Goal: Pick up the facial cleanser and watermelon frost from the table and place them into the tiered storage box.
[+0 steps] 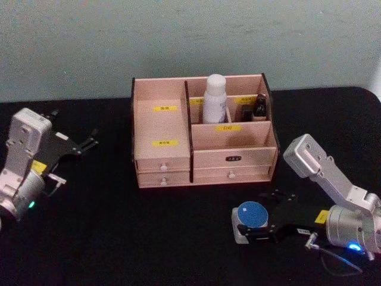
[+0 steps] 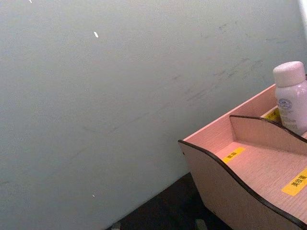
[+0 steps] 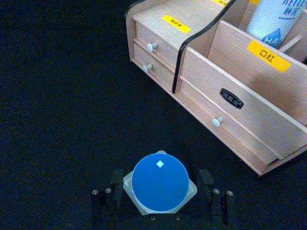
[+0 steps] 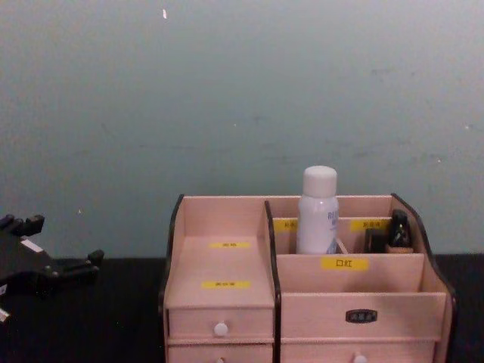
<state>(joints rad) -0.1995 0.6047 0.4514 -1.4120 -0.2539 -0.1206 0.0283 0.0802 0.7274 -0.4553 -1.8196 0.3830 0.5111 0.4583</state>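
Black table (image 1: 119, 238) runs back to a pale green wall (image 1: 178, 36), with the tiered storage box (image 1: 172, 125) in the upper middle of the head view. A white bottle (image 1: 214, 98) stands upright in one of its rear compartments; we take it for the facial cleanser, already stowed. That leaves the blue-lidded little container, which we read as the watermelon frost (image 1: 250, 214), low and right of centre in the frame, in front of the box's drawers and apart from them. The right gripper (image 3: 159, 178) has its jaws open on both sides of the container's pale body, just under the lid. The base is still on the table. We judge the step in hand to be the grasp. We would raise it straight up, keeping the lid level, until it clears the box's front wall. Then we would travel toward the upper left of the head frame and lower it into the free front right compartment, well clear of the bottle. The grip will sit on a short, squat body, so a slow start should keep it from twisting between the pads. The right arm enters from the lower right corner, forearm sloping down, wrist low over the table and the gripper pointing toward the frame's left. The left gripper (image 1: 89, 142) rests parked at the left edge, jaws apart and empty, aimed at the box but well apart from it.
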